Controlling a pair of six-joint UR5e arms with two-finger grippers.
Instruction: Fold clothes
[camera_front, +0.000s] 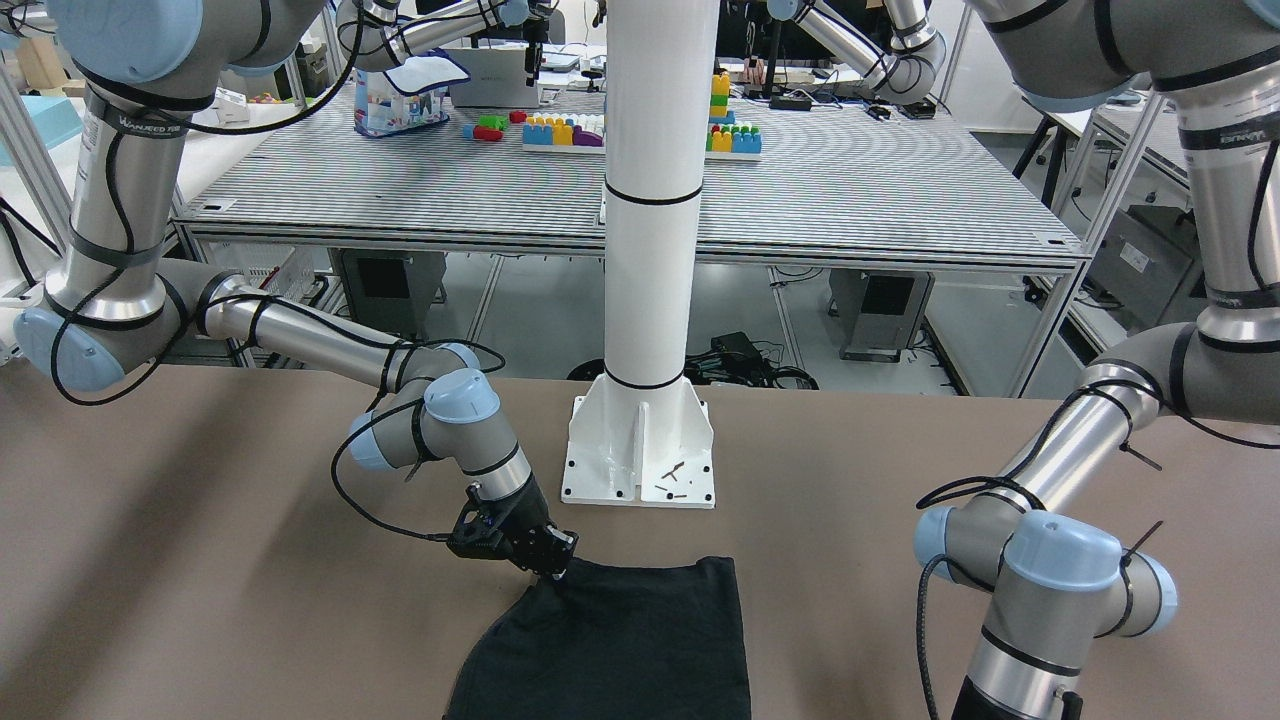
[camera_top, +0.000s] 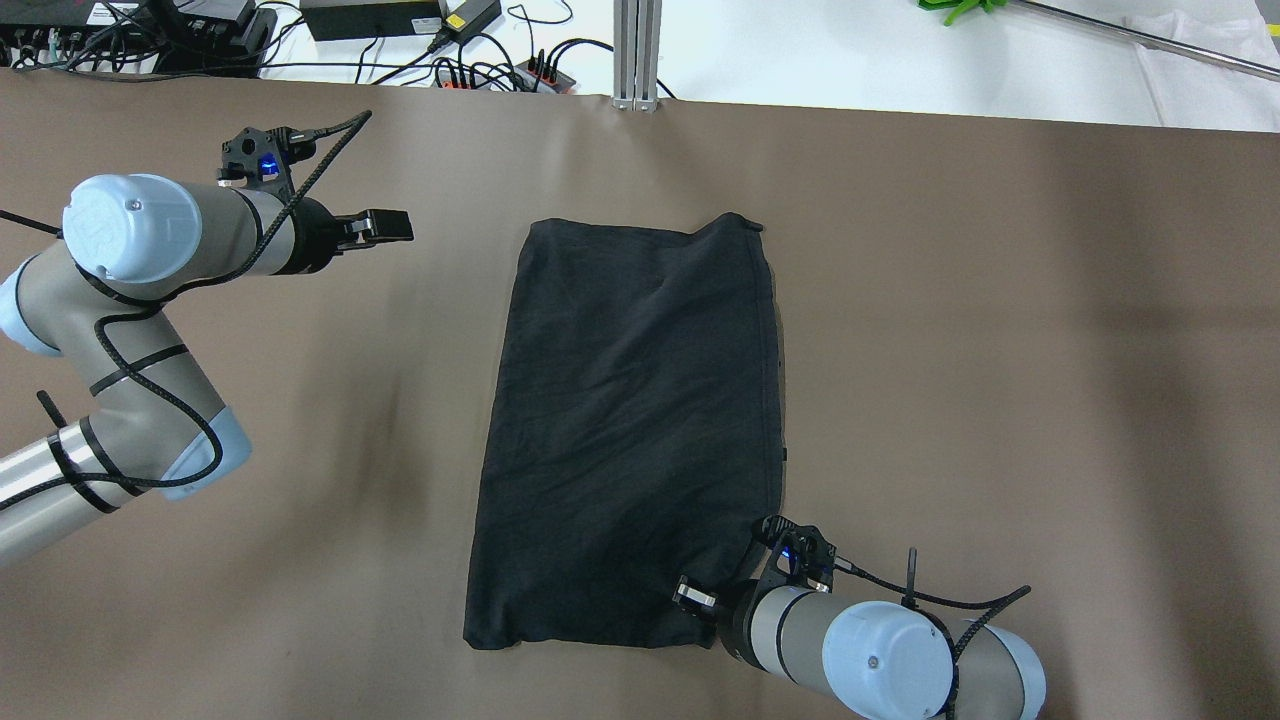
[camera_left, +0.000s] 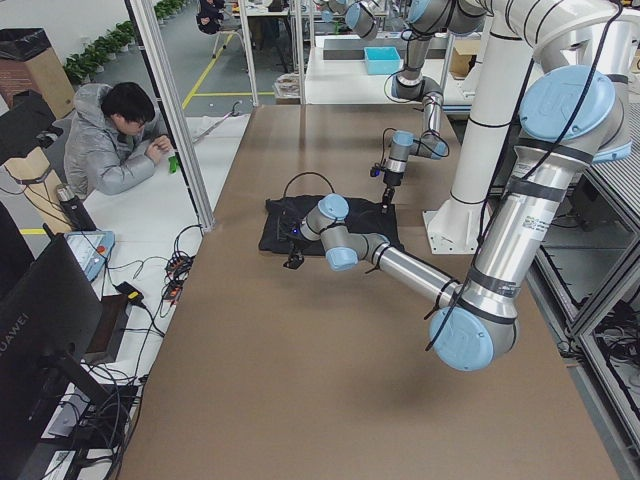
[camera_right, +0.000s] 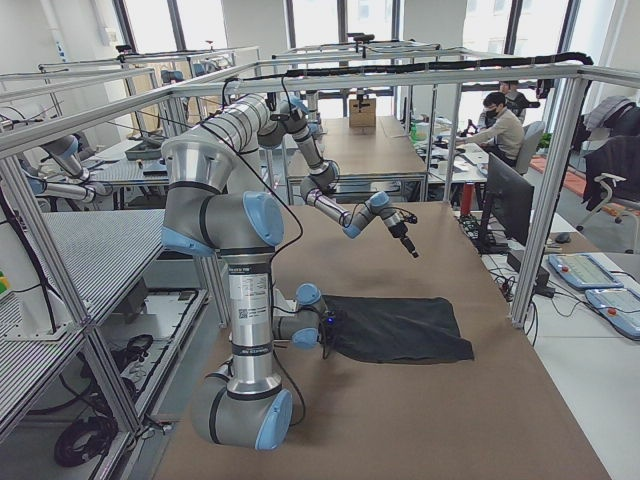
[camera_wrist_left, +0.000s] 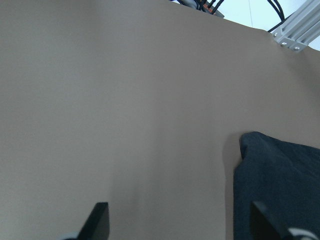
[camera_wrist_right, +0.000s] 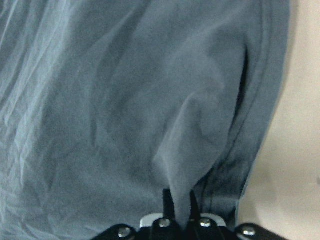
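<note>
The black garment lies flat on the table, its long axis running away from the robot. The right gripper, jaws closed, pinches its near corner. The left gripper, jaws open and empty, hovers beside its far corner.

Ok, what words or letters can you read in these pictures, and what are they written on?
"HUAWEI": on the back of the dark monitor beside the table.
"WANJEED", as best it reads: on the right arm's black band.
Too blurred to read: the white lettering on the left arm's black band.
No writing shows on the black garment.
</note>
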